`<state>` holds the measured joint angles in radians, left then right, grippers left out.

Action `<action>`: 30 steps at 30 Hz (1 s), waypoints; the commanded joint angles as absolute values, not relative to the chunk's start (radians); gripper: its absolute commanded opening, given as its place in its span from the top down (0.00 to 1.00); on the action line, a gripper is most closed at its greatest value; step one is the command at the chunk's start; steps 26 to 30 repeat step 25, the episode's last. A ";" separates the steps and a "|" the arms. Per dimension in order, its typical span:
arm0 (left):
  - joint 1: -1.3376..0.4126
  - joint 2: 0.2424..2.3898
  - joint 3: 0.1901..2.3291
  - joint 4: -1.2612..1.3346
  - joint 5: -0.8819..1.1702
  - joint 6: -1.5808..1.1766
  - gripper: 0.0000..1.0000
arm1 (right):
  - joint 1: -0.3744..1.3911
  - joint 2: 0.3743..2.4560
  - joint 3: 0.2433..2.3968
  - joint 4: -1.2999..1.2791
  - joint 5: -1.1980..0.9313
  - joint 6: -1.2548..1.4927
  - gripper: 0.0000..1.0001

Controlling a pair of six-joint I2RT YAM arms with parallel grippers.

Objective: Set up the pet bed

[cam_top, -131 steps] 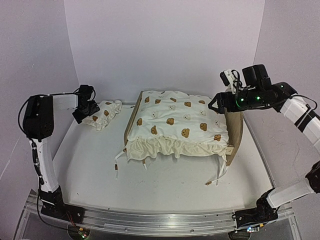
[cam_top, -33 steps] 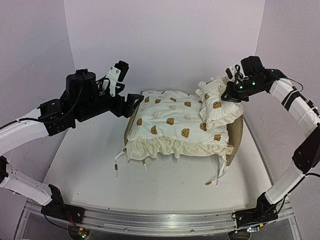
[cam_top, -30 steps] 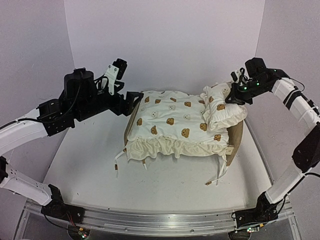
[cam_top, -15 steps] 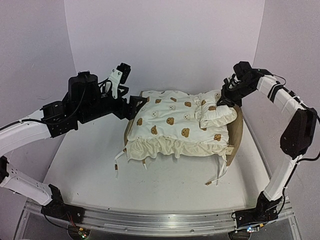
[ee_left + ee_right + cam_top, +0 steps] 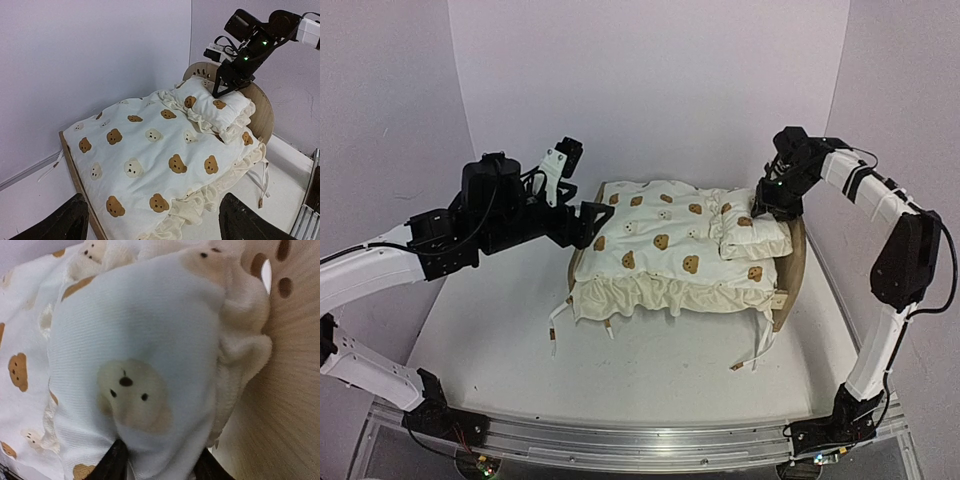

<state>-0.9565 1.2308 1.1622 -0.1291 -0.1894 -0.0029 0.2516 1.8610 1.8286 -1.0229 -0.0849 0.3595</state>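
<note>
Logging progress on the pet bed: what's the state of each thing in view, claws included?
pet bed: upright, under the cushion.
cushion: spread over the bed, ties hanging.
pillow: lying on the cushion at the bed's right end.
left claw: open, empty, at the bed's left end.
right claw: astride the pillow's edge; grip unclear.

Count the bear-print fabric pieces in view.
2. The large ruffled cushion covers the pet bed. The small pillow lies on top at the cushion's right end. No others show, though one could be hidden underneath.
</note>
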 commanded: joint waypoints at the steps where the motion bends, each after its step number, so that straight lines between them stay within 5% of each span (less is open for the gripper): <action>1: -0.924 1.188 1.176 -0.100 -0.262 -0.067 0.09 | 0.270 1.822 2.005 -1.147 0.024 0.300 0.44; 7: -0.668 1.086 1.195 -0.233 -0.224 -0.243 0.06 | 0.264 1.598 2.030 -1.216 0.049 0.172 0.02; 13: -0.366 1.003 1.341 -0.410 -0.172 -0.265 0.04 | 0.212 1.305 1.864 -1.092 0.298 0.121 0.02; 23: -0.353 0.911 1.521 -0.476 -0.291 -0.188 0.02 | 0.212 0.887 1.610 -0.739 0.184 0.078 0.02; 30: -0.352 0.905 1.525 -0.478 -0.297 -0.187 0.02 | 0.212 0.889 1.615 -0.763 0.209 0.100 0.02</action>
